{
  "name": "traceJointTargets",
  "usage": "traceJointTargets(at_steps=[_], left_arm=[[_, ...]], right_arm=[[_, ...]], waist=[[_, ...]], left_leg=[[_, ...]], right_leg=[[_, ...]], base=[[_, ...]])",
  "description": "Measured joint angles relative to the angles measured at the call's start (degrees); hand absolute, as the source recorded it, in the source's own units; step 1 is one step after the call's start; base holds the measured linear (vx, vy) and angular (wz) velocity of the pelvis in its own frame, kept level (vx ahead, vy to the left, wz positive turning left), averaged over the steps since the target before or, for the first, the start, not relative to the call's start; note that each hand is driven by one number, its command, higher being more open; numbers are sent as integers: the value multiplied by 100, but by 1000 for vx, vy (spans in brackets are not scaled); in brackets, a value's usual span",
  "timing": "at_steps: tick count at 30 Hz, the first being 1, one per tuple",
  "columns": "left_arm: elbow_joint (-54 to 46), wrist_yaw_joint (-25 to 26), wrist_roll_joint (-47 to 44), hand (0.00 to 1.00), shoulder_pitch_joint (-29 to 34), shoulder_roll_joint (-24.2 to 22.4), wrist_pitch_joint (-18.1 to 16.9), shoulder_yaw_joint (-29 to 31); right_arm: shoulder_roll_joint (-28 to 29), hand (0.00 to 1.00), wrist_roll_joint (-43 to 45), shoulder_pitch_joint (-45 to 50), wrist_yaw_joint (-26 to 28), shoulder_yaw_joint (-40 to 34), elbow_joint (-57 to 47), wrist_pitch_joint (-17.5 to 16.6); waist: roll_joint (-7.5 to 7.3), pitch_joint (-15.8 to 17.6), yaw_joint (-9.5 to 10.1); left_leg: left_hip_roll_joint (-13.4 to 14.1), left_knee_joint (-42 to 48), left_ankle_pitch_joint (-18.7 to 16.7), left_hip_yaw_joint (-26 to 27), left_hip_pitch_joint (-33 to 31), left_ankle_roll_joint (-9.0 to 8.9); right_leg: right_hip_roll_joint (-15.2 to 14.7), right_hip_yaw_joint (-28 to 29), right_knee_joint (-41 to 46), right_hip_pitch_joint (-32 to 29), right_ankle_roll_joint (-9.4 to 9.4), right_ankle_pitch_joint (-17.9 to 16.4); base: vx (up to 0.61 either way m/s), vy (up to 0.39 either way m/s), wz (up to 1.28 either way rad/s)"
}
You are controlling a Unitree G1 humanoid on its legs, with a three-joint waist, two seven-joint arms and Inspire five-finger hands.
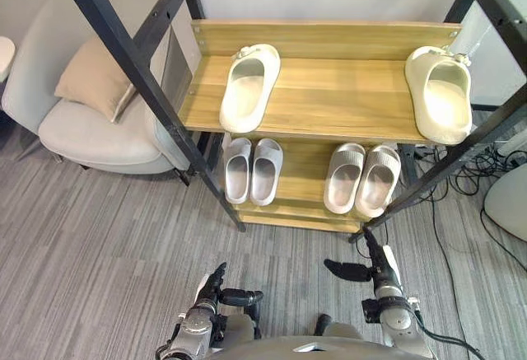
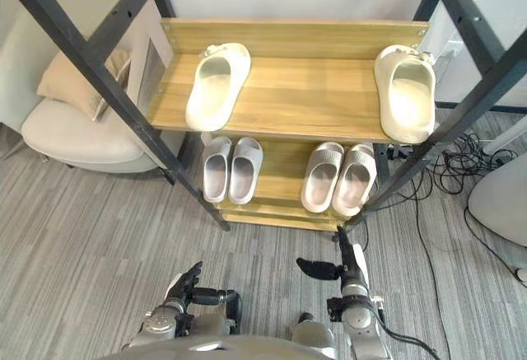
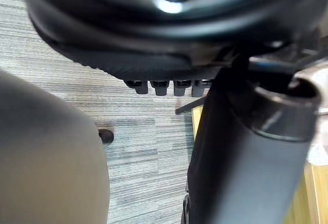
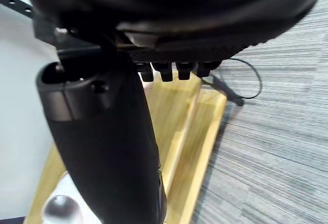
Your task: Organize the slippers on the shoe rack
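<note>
My left robot hand (image 1: 211, 291) hangs released, the left cream slipper (image 1: 249, 88) far ahead on the top shelf (image 1: 346, 96). The right cream slipper (image 1: 440, 96) lies far ahead of my released right robot hand (image 1: 379, 273). Both look like light, squashy foam, so I'd pinch across the strap.

Shoe rack (image 1: 329, 96) wood-grain, matt; slippers (image 1: 249, 86) smooth foam-like; carpet (image 1: 107, 236) ribbed.
</note>
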Motion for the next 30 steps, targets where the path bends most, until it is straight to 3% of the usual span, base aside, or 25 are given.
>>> traceJointTargets(at_steps=[8,16,20,25,30], left_arm=[[-291,0,117,100,-1,49,8,-788],[-3119,-564,-294,100,184,575,-84,-3028],[-4176,-900,-678,100,173,698,-227,-3591],[-5260,-828,-814,100,-115,716,-265,-3599],[-6187,-259,-944,100,-372,759,-363,-2802]], right_arm=[[99,100,146,-88,3,-353,1140,125],[103,100,491,-79,35,-445,1348,132],[101,100,570,-85,60,-457,1370,120],[42,100,568,-93,121,-449,1369,76],[8,100,567,-46,137,-338,1366,75]], waist=[[57,-78,-43],[96,-248,-62],[127,-273,-117],[214,-357,-143],[197,-422,-164]], left_leg=[[39,-397,240,15,252,37],[-10,-638,362,-14,339,112],[-32,-645,360,-53,437,114],[6,-647,354,-61,441,107],[17,-648,340,-63,520,90]], right_leg=[[137,51,-361,194,-56,249],[155,40,-516,238,-49,335],[156,-25,-635,408,-48,336],[204,-29,-675,429,-66,338],[217,-32,-692,518,-80,333]], base=[[-53,-1,-4],[-16,6,1],[25,-1,5],[0,0,0],[0,0,0]])
